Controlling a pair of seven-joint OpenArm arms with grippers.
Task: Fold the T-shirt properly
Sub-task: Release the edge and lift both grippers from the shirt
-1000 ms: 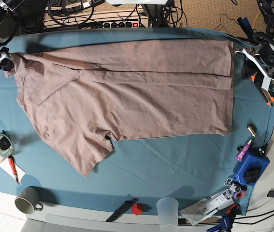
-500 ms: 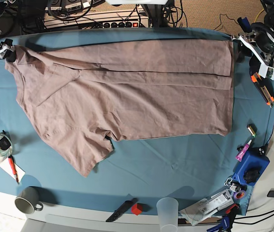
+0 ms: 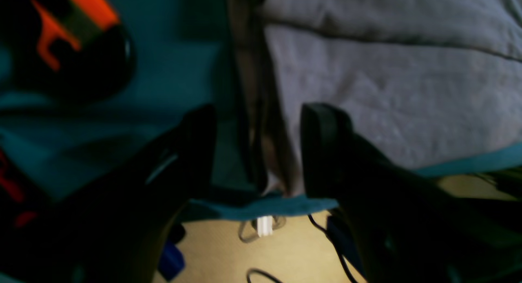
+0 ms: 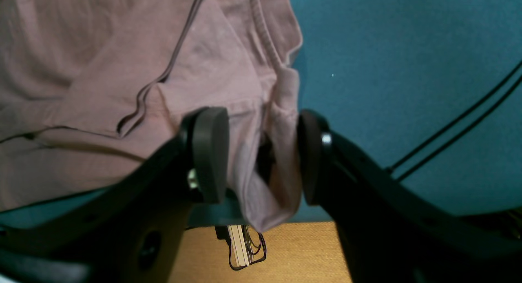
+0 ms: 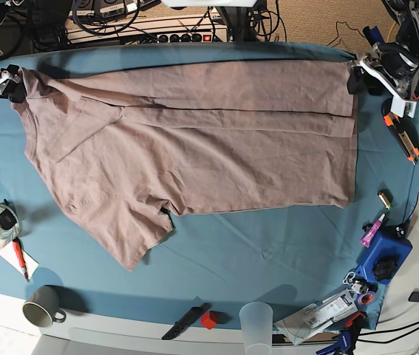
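Base view shows the T-shirt [image 5: 194, 148] spread flat across the far half of the teal desk [image 5: 268, 251], its back edge close to the desk's far rim; no print or readable label shows on it. The near half of the cloth lies mostly bare. The left gripper [image 3: 257, 148] has its jaws wide apart astride the shirt's hem corner, not pinching. The right gripper [image 4: 261, 156] stands parted around a bunched fold by the collar, apparently not clamping it.
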